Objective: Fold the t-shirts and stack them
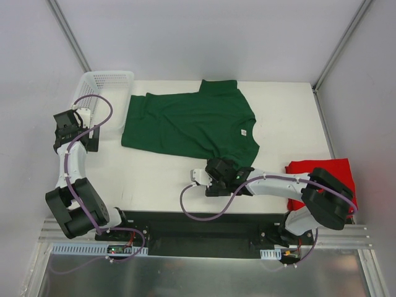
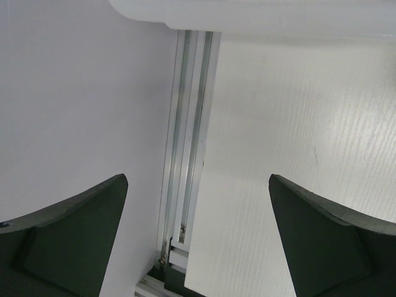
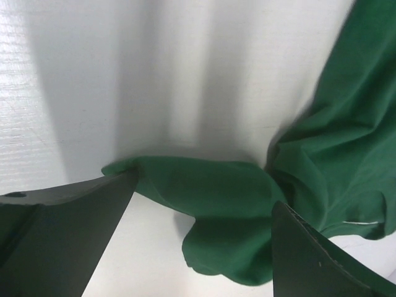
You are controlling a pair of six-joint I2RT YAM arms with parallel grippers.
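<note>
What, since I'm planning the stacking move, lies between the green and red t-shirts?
In the top view, bare table separates the green t-shirt from the red t-shirt; the right arm crosses the nearer part.

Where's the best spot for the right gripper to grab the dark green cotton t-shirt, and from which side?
Take the near sleeve of the dark green cotton t-shirt, probably from above on the near side. It sticks out as a loose, rumpled flap beyond the flat body, and the open right gripper hangs over it, a finger each side.
</note>
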